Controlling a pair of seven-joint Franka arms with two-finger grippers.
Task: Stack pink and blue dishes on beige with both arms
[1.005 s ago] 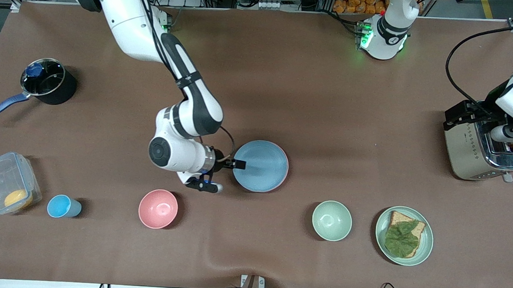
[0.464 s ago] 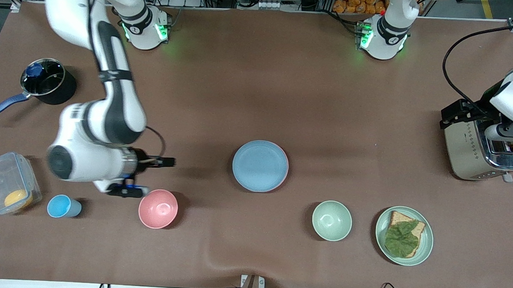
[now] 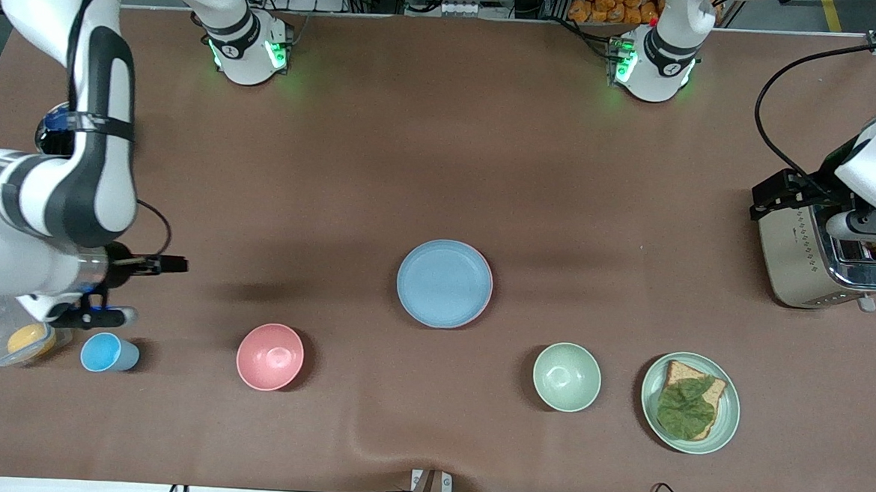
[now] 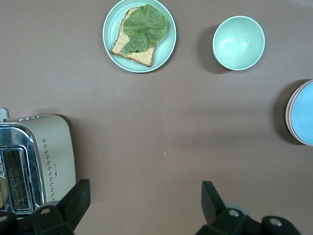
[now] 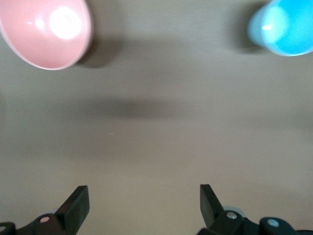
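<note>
- The blue plate (image 3: 444,283) lies near the table's (image 3: 442,164) middle, topping a stack; only the pink plate (image 3: 490,290) rim peeps out under it in the front view; no beige plate can be made out in that view.
- The left wrist view shows the stack edge-on at its border: blue plate (image 4: 304,111) with the pink rim (image 4: 289,115) under it; anything lower cannot be told.
- The right gripper (image 3: 174,264) hangs over the table's right-arm end, above bare cloth near the blue cup (image 3: 106,353); its wrist view shows its 2 fingers (image 5: 78,205) spread wide, empty, with the pink bowl (image 5: 46,32) and the cup (image 5: 288,27) below.
- The left gripper (image 4: 144,205) waits beside the toaster (image 3: 820,255) at the left-arm end, fingers apart, holding nothing; its wrist view catches the green bowl (image 4: 238,42) and the bread plate (image 4: 139,34) together.
</note>
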